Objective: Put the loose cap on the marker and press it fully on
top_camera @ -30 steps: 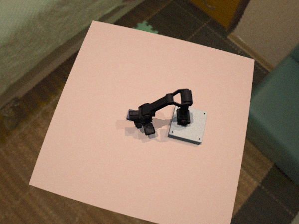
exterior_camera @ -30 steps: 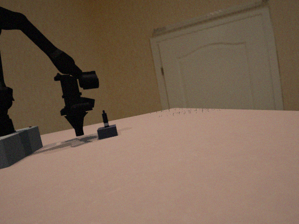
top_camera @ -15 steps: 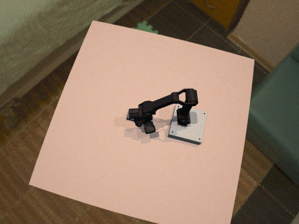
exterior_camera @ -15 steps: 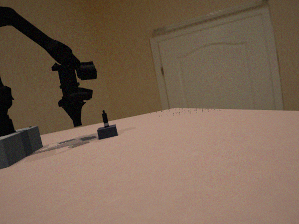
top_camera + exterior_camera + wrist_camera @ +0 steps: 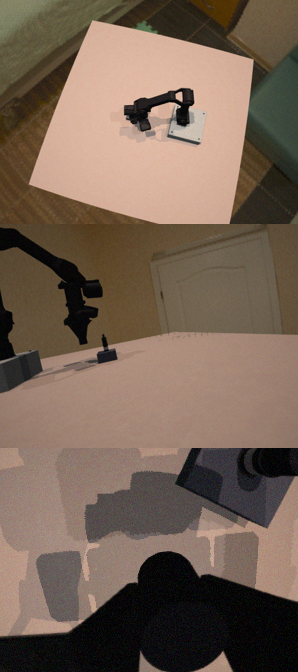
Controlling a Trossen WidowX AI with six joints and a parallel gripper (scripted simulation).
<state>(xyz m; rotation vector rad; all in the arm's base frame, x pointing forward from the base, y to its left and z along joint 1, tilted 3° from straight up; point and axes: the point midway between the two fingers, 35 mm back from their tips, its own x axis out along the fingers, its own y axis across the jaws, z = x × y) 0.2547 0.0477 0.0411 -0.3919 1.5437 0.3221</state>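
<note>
Clearly, the jaws [image 5: 83, 341] are hanging in the air above the pink surface [image 5: 174, 386], and they are clamping the cap [image 5: 166, 579], which is showing in the wrist view only as a dark round shape between two black fingers. In the exterior view the cap itself is hard to make out, because the jaws and the arm [image 5: 37, 254] are appearing as one black silhouette. The marker [image 5: 105, 342] is standing upright in the holder block [image 5: 107, 356], just beside the jaws and reaching higher than their tips. In the wrist view the block is being cut off by the upper right corner of the picture. From the top view the arm is hiding both the marker and the block.
</note>
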